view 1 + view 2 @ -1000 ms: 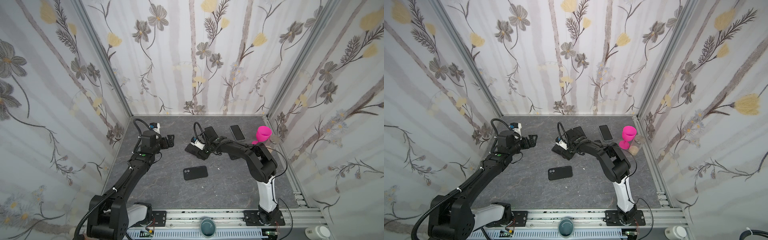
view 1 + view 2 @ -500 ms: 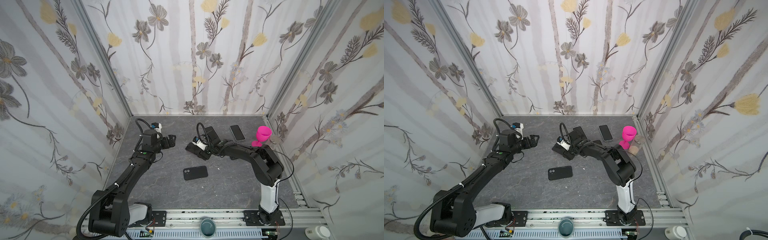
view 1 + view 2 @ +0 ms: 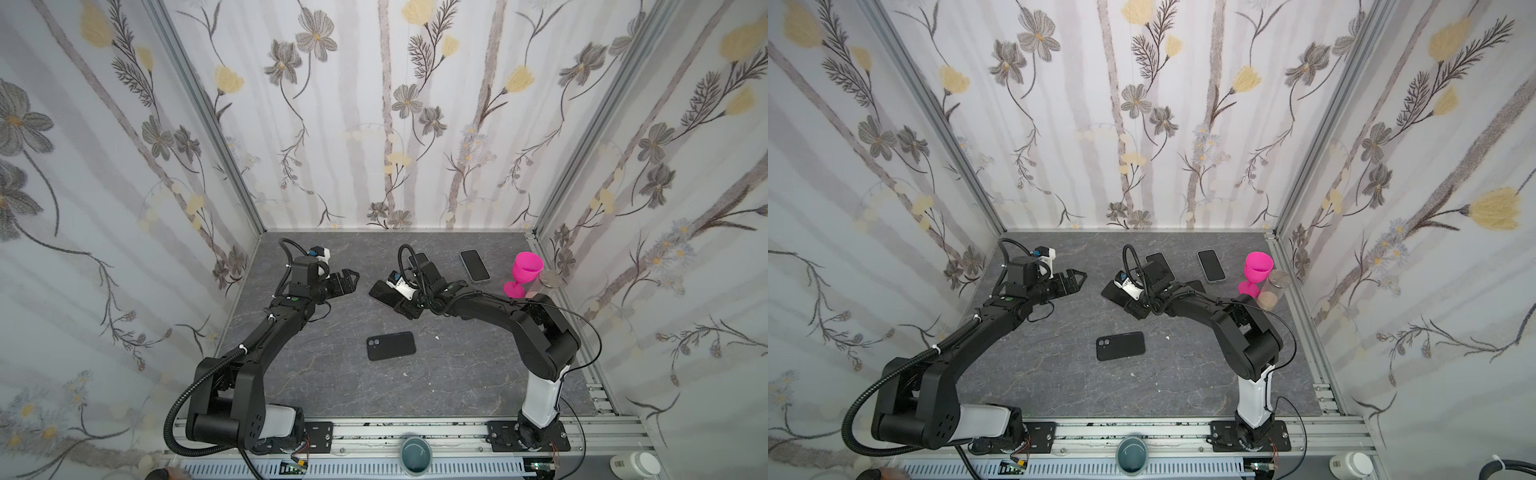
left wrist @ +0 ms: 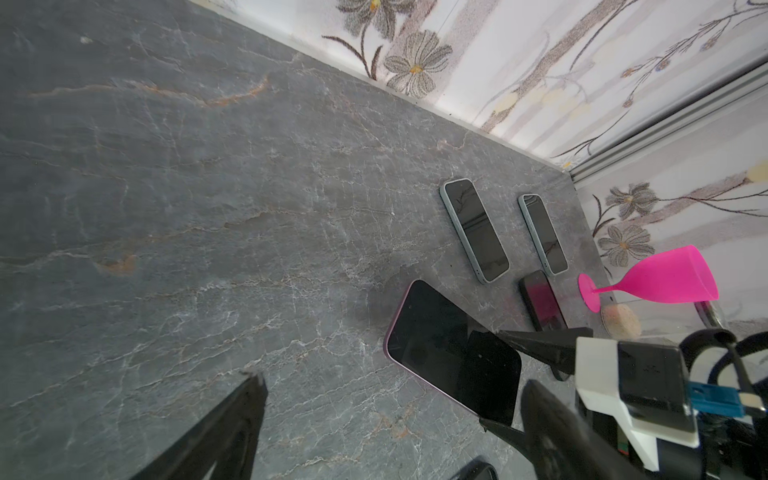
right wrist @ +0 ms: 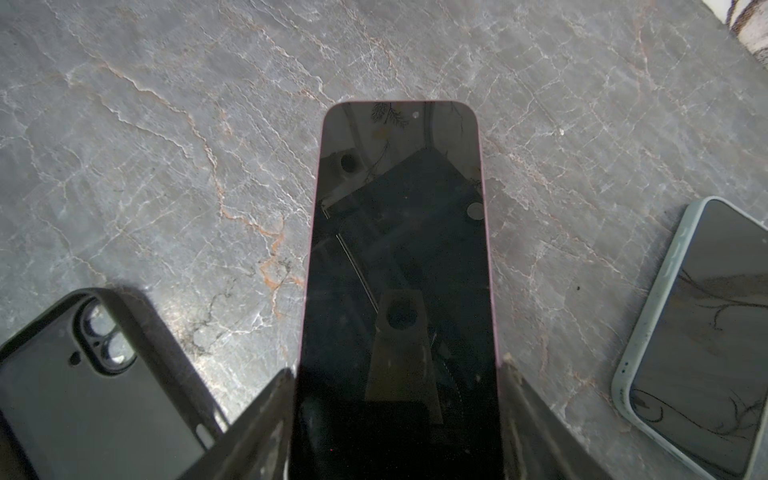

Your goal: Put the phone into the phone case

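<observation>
Far back, the right gripper point(image 5: 395, 370) holds the phone point(image 5: 397, 232) by its sides. The left gripper point(image 3: 351, 281) is wide open. The case point(image 3: 390, 345) lies nearer.

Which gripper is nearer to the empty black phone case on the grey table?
Right. The right gripper, holding a pink-edged phone, is just behind the black phone case; the open left gripper is farther back-left.
</observation>
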